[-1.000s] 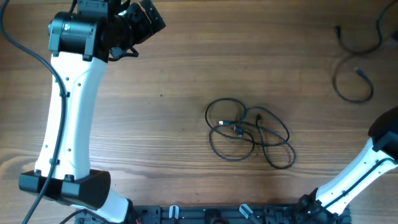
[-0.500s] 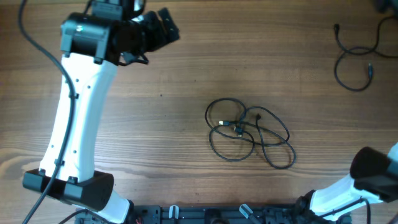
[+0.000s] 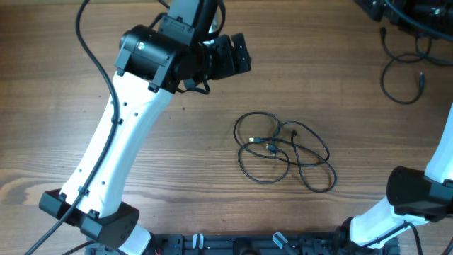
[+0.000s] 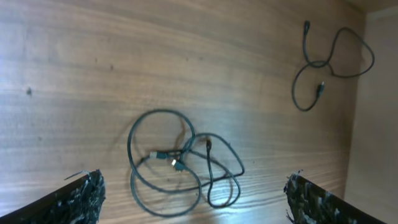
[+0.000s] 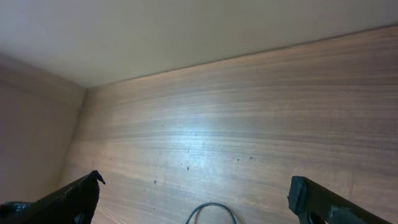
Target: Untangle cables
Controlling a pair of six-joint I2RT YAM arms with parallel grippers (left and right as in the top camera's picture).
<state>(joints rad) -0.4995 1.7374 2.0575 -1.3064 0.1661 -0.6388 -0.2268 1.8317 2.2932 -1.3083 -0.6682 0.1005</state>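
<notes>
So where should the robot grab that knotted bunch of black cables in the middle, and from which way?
Probably the big round loop on the left edge of the cables, coming straight down from above. The bunch lies flat on the table, and there one strand runs alone, clear of the middle knot, so the open left gripper could straddle just it.

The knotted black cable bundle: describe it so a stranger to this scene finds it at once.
On the brown wooden table, look just right of centre. There lies the knotted bundle of thin black cables, several overlapping loops. Unlike the loose black cable near the far right corner, its loops cross and small plugs sit in its middle.
</notes>
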